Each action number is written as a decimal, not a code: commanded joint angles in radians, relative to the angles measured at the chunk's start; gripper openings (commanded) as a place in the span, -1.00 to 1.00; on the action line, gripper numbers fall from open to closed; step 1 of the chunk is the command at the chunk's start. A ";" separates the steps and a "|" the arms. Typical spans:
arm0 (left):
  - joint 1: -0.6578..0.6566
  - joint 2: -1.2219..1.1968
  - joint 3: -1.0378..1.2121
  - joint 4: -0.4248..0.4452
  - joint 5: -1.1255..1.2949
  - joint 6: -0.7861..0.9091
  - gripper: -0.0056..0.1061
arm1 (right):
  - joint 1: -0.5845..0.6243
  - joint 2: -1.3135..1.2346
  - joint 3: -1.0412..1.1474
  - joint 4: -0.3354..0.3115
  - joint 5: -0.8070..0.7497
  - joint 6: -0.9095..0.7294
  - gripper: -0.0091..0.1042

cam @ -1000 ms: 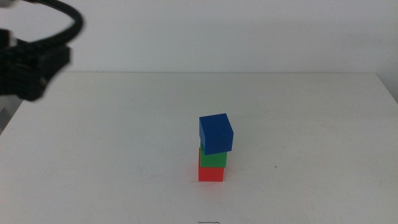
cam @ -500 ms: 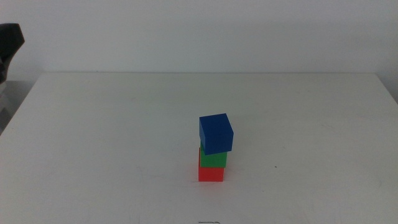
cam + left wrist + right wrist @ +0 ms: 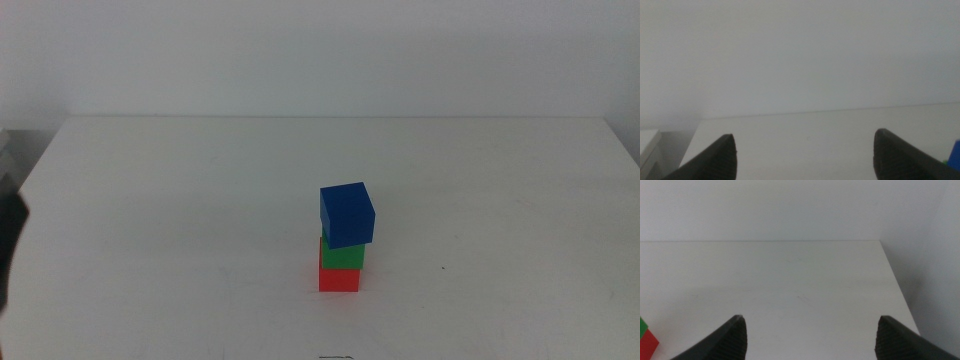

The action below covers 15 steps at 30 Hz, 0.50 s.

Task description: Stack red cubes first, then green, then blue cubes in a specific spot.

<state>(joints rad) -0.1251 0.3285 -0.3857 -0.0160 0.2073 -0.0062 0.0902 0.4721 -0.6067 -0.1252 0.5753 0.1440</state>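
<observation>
Now your left tool [image 3: 805, 155], jaws spread and empty, has pulled back off the desk [image 3: 150, 200], leaving blue cube [image 3: 347, 214] on green [image 3: 342, 256] on red [image 3: 339, 278]: stack looks finished; right tool [image 3: 810, 337] is moving, open too.

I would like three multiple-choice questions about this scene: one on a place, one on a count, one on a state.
1. Where is the blue cube?
A. on the green cube
B. on the bare table
C. under the red cube

2. How many cubes are in the stack?
A. two
B. three
C. four

3. How is the left hand?
A. shut on a cube
B. open, holding nothing
C. pressing the stack

Answers:
1 A: blue sits on the green cube, turned slightly askew.
2 B: the red cube, green and blue.
3 B: its jaws stand wide apart over the white table; the right hand is open too.
</observation>
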 commanded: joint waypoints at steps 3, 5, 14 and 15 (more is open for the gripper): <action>0.000 -0.123 0.084 -0.004 -0.091 -0.015 0.78 | -0.008 -0.193 0.200 -0.020 -0.257 -0.009 0.33; 0.000 -0.168 0.122 -0.005 -0.091 -0.015 0.78 | -0.008 -0.258 0.288 -0.020 -0.316 -0.009 0.33; 0.000 -0.353 0.300 -0.005 -0.091 -0.015 0.78 | -0.075 -0.450 0.545 -0.020 -0.332 -0.009 0.33; 0.000 -0.364 0.317 -0.005 -0.091 -0.015 0.78 | -0.086 -0.460 0.560 -0.020 -0.332 -0.009 0.33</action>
<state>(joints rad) -0.1251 -0.0095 -0.0644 -0.0160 0.1998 -0.0065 0.0259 0.0174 -0.0393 -0.1283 0.3276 0.1440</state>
